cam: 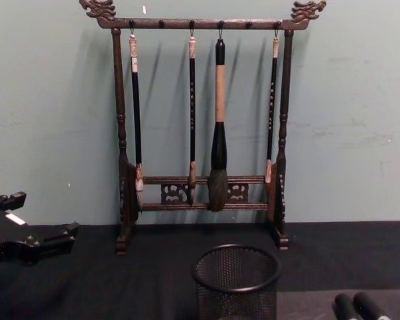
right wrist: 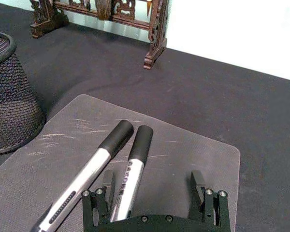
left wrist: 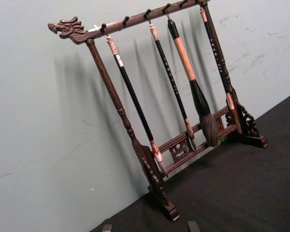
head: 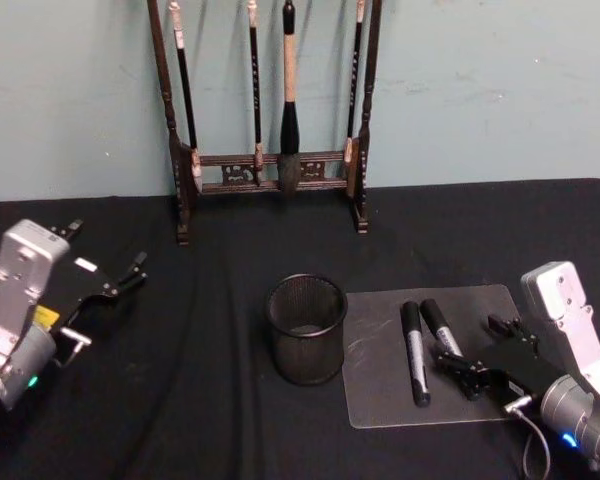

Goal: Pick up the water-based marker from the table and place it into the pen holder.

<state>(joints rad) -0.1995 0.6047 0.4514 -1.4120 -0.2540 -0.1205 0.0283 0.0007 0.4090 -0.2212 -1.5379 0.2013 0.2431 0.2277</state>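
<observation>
Your left pincer: raised at far left, fingers spread | your right pincer: low, fingers apart

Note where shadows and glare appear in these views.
Left wrist and chest views: the dark wooden dragon-head brush rack throws soft shadows on the pale wall. Right wrist view: the wall is washed out white; the silver-barrelled black-capped markers gleam on the scuffed grey mat.

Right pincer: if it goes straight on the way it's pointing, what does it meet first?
Probably the right-hand marker of the two on the grey mat: it lies just inside the open right pincer, beside one finger. Depth is hard to judge.
</observation>
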